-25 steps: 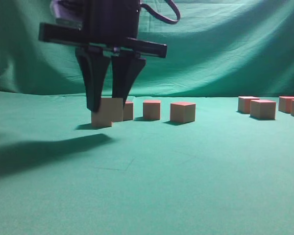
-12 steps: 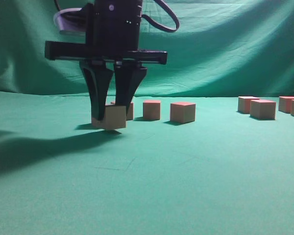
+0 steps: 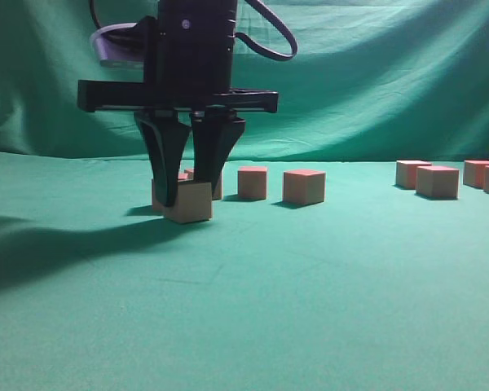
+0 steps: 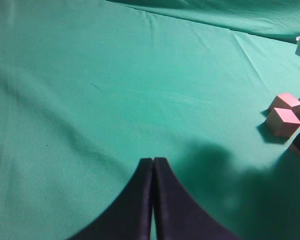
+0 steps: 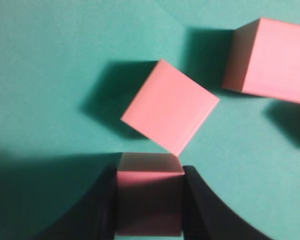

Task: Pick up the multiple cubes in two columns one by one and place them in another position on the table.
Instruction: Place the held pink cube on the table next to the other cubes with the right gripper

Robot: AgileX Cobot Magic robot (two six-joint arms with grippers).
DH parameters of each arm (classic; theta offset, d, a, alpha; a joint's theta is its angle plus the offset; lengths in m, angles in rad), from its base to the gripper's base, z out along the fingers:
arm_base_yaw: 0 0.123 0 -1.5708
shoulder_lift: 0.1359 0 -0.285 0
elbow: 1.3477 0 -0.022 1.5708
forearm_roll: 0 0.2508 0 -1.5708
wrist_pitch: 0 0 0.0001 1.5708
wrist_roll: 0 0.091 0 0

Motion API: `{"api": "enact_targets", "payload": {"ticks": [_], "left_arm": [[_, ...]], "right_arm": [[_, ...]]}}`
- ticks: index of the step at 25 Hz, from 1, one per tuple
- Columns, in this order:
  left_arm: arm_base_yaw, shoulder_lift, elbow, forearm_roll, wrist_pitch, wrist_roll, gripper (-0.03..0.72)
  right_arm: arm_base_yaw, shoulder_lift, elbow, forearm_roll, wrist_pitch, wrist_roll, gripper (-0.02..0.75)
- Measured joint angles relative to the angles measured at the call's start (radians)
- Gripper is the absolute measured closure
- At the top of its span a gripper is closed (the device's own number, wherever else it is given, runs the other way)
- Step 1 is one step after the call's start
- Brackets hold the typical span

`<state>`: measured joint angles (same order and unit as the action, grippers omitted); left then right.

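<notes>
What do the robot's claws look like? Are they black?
Yes. The right gripper is matte black: a boxy body, a flat crossbar under it, and two curved jaws that taper to narrow tips. A dark cable loops beside the body. The left gripper has the same black, curved, pointed jaws.

near cube [image 3: 188, 203] on table [image 3: 310, 285] | three cubes [image 3: 253, 182] behind (a row) | four cubes [image 3: 437, 181] far right

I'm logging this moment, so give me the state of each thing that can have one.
Right gripper: jaws shut on a cube.
Held cube: clamped between the jaws, at table level.
Left gripper: jaws shut, empty.
Nearest loose cube: resting on the table, rotated askew.
</notes>
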<state>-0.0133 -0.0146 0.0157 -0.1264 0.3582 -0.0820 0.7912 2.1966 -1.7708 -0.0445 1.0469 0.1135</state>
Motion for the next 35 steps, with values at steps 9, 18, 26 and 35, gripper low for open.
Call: {"api": "enact_targets", "payload": {"ticks": [9, 18, 26, 35], "left_arm": [[0.000, 0.000, 0.000, 0.000, 0.000, 0.000, 0.688], [0.000, 0.000, 0.000, 0.000, 0.000, 0.000, 0.688], [0.000, 0.000, 0.000, 0.000, 0.000, 0.000, 0.688], [0.000, 0.000, 0.000, 0.000, 0.000, 0.000, 0.688]], "right_arm": [[0.000, 0.002, 0.000, -0.002, -0.005, 0.000, 0.423], [0.000, 0.005, -0.060, -0.002, 0.065, 0.000, 0.101], [0.000, -0.031, -0.290, -0.034, 0.182, -0.047, 0.076], [-0.097, -0.311, -0.299, -0.151, 0.201, 0.002, 0.076]]}}
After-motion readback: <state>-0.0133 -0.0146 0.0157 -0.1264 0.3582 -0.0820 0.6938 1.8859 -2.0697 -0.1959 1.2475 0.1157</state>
